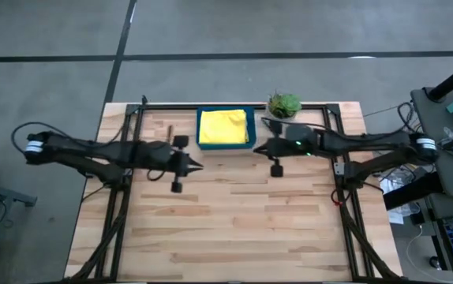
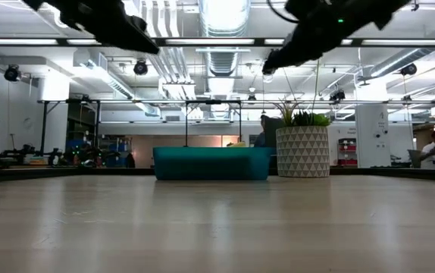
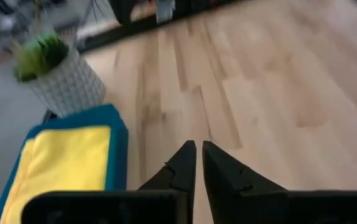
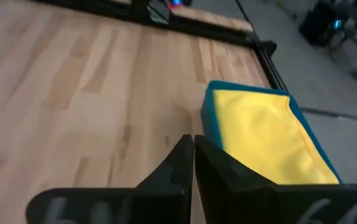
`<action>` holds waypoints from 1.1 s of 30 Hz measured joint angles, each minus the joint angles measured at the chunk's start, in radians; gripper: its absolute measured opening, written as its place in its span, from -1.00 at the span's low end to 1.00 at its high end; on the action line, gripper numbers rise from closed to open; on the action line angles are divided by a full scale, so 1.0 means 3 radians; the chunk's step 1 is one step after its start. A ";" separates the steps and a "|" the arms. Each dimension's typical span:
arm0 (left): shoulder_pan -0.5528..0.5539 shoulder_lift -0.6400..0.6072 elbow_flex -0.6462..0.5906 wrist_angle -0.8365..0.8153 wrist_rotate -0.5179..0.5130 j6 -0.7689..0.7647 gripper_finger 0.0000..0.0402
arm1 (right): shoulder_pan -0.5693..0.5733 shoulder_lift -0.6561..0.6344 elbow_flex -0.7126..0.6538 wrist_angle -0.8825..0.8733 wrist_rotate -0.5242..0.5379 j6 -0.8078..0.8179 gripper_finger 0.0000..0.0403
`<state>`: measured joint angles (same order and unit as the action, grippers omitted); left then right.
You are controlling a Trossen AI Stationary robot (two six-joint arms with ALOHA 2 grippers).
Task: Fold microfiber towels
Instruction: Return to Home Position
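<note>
Both arms are hovering high over the wooden tabletop (image 1: 234, 229), the left tool (image 1: 199, 166) and right tool (image 1: 260, 147) each pinched narrow and carrying nothing. The folded yellow microfiber towel (image 1: 225, 126) is lying flat in the teal tray (image 1: 226, 147), just beyond and between the two tool tips, with the right tool sitting nearer, beside the tray's corner. Anything stacked beneath is hidden. A potted plant (image 1: 283, 104) is standing close by the right tool, and the folding is looking finished.
</note>
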<state>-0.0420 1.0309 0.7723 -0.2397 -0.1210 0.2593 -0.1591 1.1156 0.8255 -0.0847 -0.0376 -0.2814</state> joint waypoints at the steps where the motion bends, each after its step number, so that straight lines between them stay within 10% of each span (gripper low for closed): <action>1: -0.0039 -0.0123 -0.0090 0.0069 0.0000 -0.0011 -0.93 | 0.0029 -0.0111 -0.0120 0.0098 0.0000 0.0008 -0.96; 33: -0.0056 -0.2934 -0.2046 0.1098 -0.0065 -0.0150 -0.93 | 0.0064 -0.2925 -0.1830 0.0555 -0.0287 0.0003 -0.96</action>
<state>-0.0589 0.1507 0.1586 0.0898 -0.1406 0.2142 -0.1398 0.2382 0.2766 0.0818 -0.1238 -0.2806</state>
